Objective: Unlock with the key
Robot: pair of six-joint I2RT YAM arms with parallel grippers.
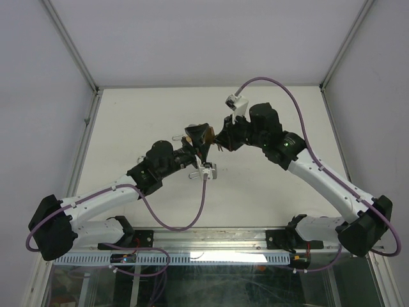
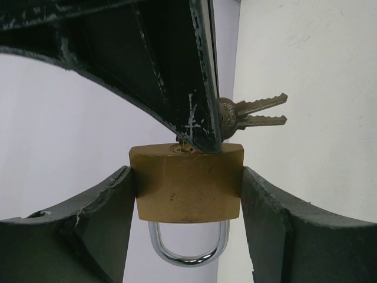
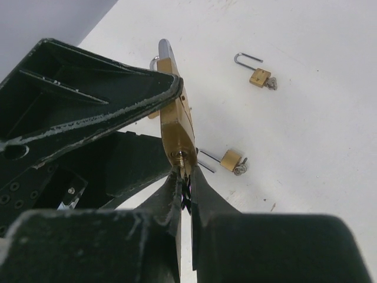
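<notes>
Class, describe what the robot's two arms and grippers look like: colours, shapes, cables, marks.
Both arms, the left arm and the right arm, have white links, black joints and looping purple cables. The black, wedge-shaped fingers show white scuffs.

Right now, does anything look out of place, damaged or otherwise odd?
Nothing serious. The brass padlock sits squarely in the left gripper, shackle closed, the right gripper pinching its key. Only oddities: scuffed paint on the fingers, and three small padlocks lying loose on the table.
</notes>
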